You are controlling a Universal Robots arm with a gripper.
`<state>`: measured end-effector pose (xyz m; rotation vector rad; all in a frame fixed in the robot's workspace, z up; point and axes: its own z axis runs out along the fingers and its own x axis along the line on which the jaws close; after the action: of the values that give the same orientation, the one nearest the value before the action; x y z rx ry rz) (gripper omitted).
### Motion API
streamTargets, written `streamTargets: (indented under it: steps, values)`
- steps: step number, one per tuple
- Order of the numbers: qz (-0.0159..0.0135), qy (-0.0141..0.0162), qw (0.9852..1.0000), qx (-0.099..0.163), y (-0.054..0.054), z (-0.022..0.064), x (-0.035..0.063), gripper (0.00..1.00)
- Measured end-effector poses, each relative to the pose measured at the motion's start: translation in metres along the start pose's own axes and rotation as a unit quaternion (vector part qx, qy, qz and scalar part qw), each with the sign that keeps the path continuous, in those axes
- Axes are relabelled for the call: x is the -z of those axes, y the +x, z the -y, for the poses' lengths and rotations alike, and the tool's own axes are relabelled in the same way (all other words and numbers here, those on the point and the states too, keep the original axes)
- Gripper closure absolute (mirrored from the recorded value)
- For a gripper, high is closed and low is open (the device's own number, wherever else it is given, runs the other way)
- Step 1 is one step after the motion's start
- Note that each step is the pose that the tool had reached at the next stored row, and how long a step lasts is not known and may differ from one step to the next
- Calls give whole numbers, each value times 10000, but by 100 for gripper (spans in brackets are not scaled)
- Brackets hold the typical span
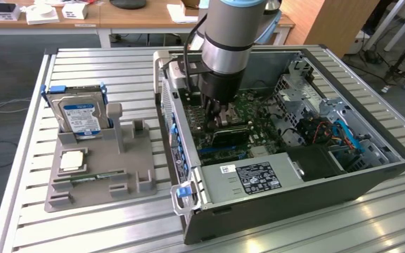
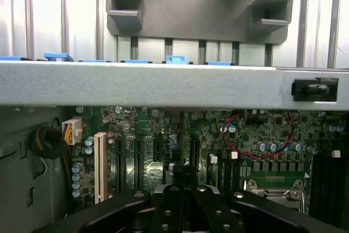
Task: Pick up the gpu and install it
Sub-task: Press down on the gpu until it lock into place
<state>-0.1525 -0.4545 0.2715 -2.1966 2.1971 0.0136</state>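
**Gripper down inside the computer case**

The gripper (image 1: 215, 117) is low inside the open computer case (image 1: 343, 174), just above the green motherboard (image 2: 163, 129). Whether its fingers are apart or together cannot be told. The gpu seems to be the dark card (image 1: 227, 138) right below the gripper, sitting on the motherboard. The gray power supply (image 1: 255, 178) lies near it. Well off to the side, outside the case, a gray holder (image 1: 100, 168) carries the hard drive (image 1: 79, 117).
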Motion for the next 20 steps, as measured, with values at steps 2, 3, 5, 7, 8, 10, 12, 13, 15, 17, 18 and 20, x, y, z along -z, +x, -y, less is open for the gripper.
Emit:
streamTargets:
  steps: [2,3,5,7,8,10,12,13,15,17,18,20]
  values:
    - [-1,-1,10000,-1,-10,-10,0,89]
    - [0,0,10000,-1,-15,-17,-2,89]
    - [-1,-1,10000,-2,-16,-21,-1,89]
    - [-1,-1,10000,-1,-17,-21,-15,89]
    - [-1,0,10000,-2,-18,-21,-26,89]
    - [-2,-1,10000,-1,-20,-21,-34,89]
    - [-2,-2,10000,-1,-20,-22,-35,89]
    - [-2,-1,10000,-2,-21,-22,-39,89]
    - [-2,-2,10000,-2,-20,-22,-45,89]
    - [-4,-2,10000,-2,-20,-23,-48,89]
    - [-3,-2,10000,-2,-20,-23,-50,89]
    - [-1,-1,10000,-2,-20,-22,-52,89]
